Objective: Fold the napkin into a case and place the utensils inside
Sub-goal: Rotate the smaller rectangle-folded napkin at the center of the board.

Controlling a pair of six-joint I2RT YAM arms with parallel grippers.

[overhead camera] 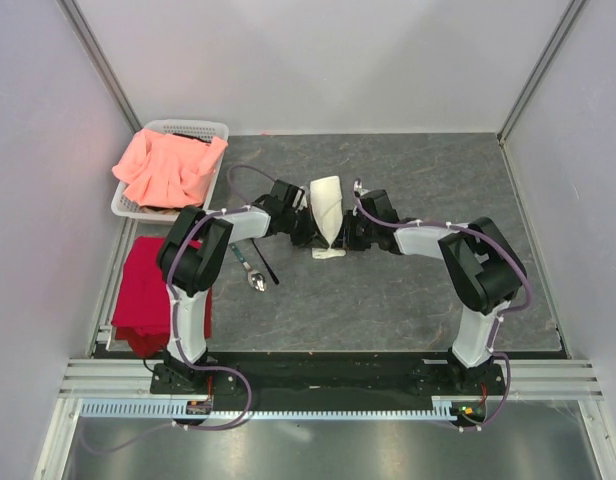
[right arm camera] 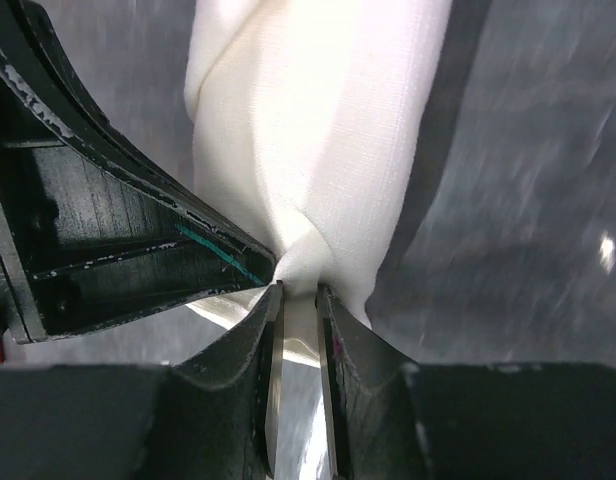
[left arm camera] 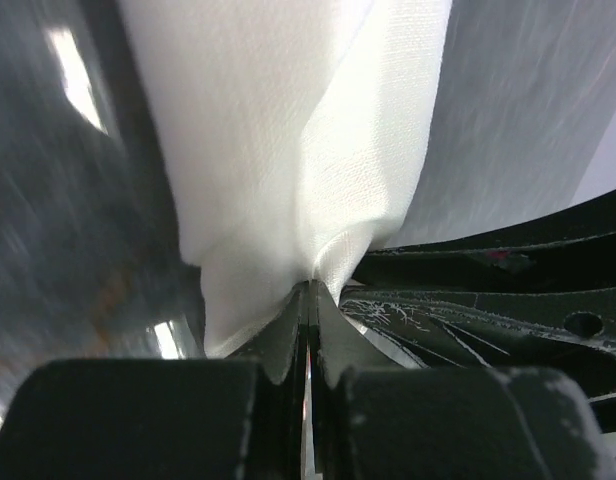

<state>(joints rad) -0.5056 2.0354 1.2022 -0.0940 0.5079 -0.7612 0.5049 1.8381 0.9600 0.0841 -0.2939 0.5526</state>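
Napkin (overhead camera: 326, 205): cream-white cloth folded into a narrow strip, pinched together near its near end and lying on the middle of the tabletop (overhead camera: 418, 300), between the two arms. Its broad far end lies flat toward the far side. Its near end lies flat on the tabletop on the near side of the hands. Left hand (overhead camera: 311, 228): jaws clamped fully together on the napkin's left side. In the left wrist view the fingertips (left arm camera: 293, 322) meet with no gap, and the cloth fans out above the pinch point. Right hand (overhead camera: 342, 236): gripping the napkin from the opposite side. In the right wrist view its fingers (right arm camera: 263, 345) stand slightly apart, with a fold of cloth caught between the tips. The two grips sit just beside each other on the strip, and each wrist view shows the other hand's black finger next to its own pinch. Utensils (overhead camera: 256, 277): lying on the tabletop left of the napkin, close by the left forearm, apart from the cloth and from both hands. A silver spoon bowl and a dark handle at an angle can be made out; finer detail is too small to tell. Far-left corner: white basket (overhead camera: 203, 127) holding a salmon-pink cloth (overhead camera: 168, 168). Left edge, beside the left arm's base: red cloth (overhead camera: 143, 290), bunched.
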